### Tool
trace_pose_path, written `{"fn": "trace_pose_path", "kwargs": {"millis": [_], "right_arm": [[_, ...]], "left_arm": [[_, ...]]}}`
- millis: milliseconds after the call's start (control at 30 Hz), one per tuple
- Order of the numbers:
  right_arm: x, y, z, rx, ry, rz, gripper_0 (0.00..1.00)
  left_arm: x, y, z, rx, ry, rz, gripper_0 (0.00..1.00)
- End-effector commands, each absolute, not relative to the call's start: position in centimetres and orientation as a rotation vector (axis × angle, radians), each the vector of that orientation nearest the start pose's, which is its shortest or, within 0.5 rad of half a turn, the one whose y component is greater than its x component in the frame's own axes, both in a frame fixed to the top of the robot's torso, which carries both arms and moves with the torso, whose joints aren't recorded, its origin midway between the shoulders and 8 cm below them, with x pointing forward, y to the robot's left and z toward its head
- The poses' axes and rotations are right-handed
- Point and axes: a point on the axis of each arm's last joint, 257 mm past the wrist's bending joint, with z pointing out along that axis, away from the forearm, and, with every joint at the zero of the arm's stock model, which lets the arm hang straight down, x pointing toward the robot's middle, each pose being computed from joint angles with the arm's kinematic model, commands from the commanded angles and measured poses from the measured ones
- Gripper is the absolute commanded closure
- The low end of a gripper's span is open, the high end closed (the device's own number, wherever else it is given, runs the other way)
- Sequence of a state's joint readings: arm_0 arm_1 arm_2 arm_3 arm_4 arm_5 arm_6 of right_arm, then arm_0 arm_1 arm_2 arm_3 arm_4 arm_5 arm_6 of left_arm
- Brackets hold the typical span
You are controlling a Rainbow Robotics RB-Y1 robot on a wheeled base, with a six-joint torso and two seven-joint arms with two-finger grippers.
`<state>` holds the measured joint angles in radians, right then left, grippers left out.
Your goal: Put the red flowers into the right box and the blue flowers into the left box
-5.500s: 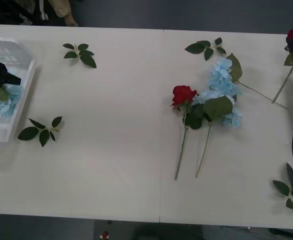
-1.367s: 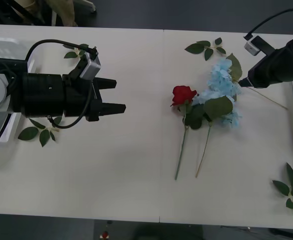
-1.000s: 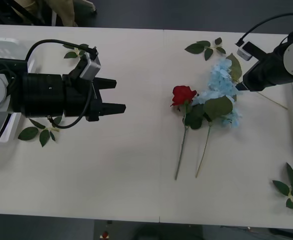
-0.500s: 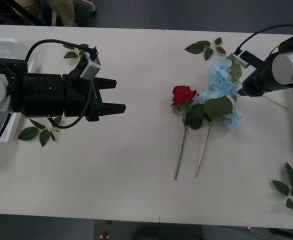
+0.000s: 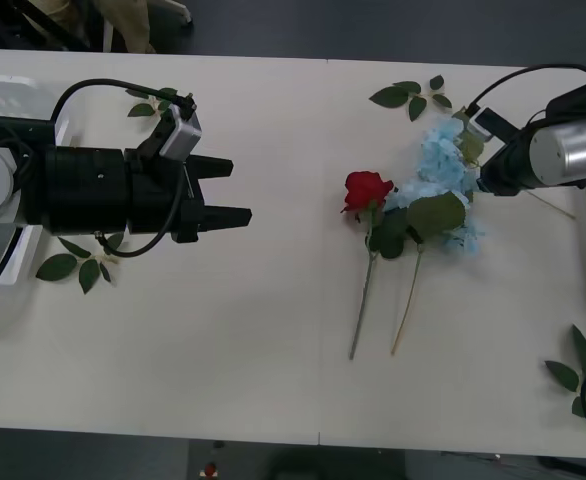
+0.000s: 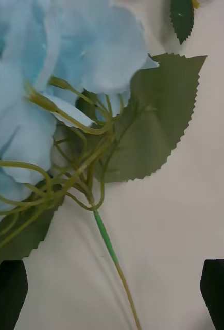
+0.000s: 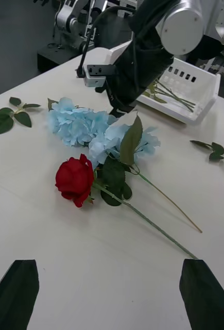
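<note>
Blue flowers (image 5: 443, 165) lie right of centre on your table (image 5: 273, 330), a red rose (image 5: 367, 190) touching their left side. At frame left, your left gripper (image 5: 235, 192) lies level, pointing right, fingers spread, holding nothing. At the right edge, your right gripper (image 6: 112, 294) straddles the hydrangea stem (image 6: 109, 247), fingers apart.

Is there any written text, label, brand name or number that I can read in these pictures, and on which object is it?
None: no readable text, label, brand or number shows.
The red rose, the blue flowers, the table, the left hand and the right hand carry no visible lettering.
The small module on the left arm shows no legible mark.
</note>
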<state>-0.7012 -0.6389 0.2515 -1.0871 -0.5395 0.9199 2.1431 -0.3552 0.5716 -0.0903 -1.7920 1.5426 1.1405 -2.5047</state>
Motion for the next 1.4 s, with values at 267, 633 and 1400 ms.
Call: {"fn": "trace_pose_path", "kwargs": {"millis": [267, 633, 1400], "right_arm": [[65.6, -35.4, -23.0, -0.823, 2.191, -0.475, 0.01], [66.7, -34.6, -24.6, -0.813, 2.201, -0.494, 0.01], [66.8, -33.9, -25.7, -0.81, 2.213, -0.509, 1.0]], "left_arm": [[45.1, 7.1, -10.6, 1.219, 1.524, -0.658, 0.2], [45.1, 7.1, -10.6, 1.219, 1.524, -0.658, 0.2], [45.1, 7.1, -10.6, 1.219, 1.524, -0.658, 0.2]]}}
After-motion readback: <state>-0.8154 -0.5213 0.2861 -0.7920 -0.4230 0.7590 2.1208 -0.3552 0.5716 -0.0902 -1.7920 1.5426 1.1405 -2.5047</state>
